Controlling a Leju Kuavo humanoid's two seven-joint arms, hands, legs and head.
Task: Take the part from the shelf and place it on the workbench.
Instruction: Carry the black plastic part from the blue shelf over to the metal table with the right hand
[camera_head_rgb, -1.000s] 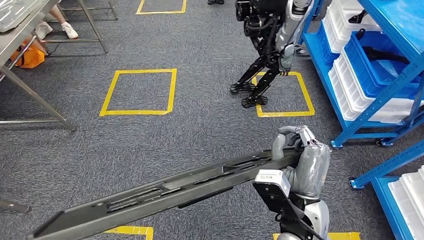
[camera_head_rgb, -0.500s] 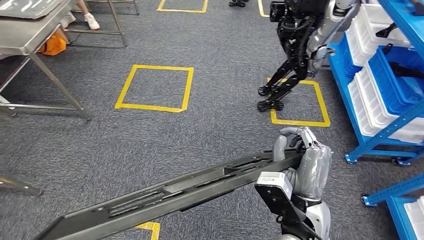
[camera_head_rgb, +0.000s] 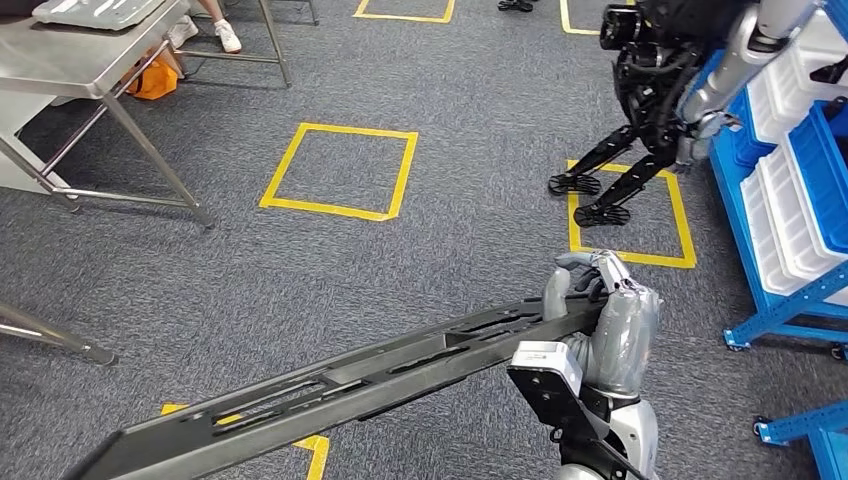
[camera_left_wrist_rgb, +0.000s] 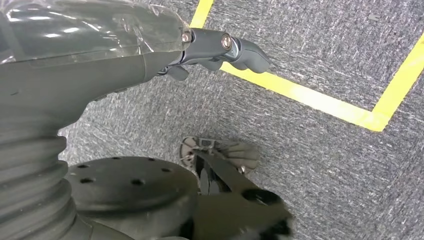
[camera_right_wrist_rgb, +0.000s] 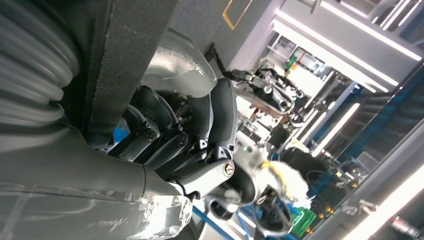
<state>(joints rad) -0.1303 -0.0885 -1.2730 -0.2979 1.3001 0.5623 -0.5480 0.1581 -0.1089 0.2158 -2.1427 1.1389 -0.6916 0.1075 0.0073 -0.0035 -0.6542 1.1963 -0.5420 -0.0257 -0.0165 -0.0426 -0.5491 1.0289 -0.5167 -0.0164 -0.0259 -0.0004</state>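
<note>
A long dark slotted metal part (camera_head_rgb: 380, 375) stretches from the lower left across the head view, above the carpet. My right hand (camera_head_rgb: 605, 320) grips its right end, with the fingers (camera_right_wrist_rgb: 210, 125) wrapped around the dark bar (camera_right_wrist_rgb: 125, 55) in the right wrist view. My left hand (camera_left_wrist_rgb: 100, 60) hangs over the carpet with its fingers loosely out and nothing in it. The metal workbench (camera_head_rgb: 100, 60) stands at the far left on slanted legs, with a grey tray (camera_head_rgb: 95, 10) on top.
Another dark robot (camera_head_rgb: 660, 100) stands at the far right beside a blue shelf (camera_head_rgb: 790, 200) of white and blue bins. Yellow tape squares (camera_head_rgb: 340, 170) mark the grey carpet. A person's shoes (camera_head_rgb: 225, 35) show behind the workbench. A metal leg (camera_head_rgb: 50, 340) lies at the left edge.
The whole picture has shifted rightwards as the camera turns left: the workbench has come further in and the shelf has slid towards the right edge. My right hand's hold on the part is unchanged.
</note>
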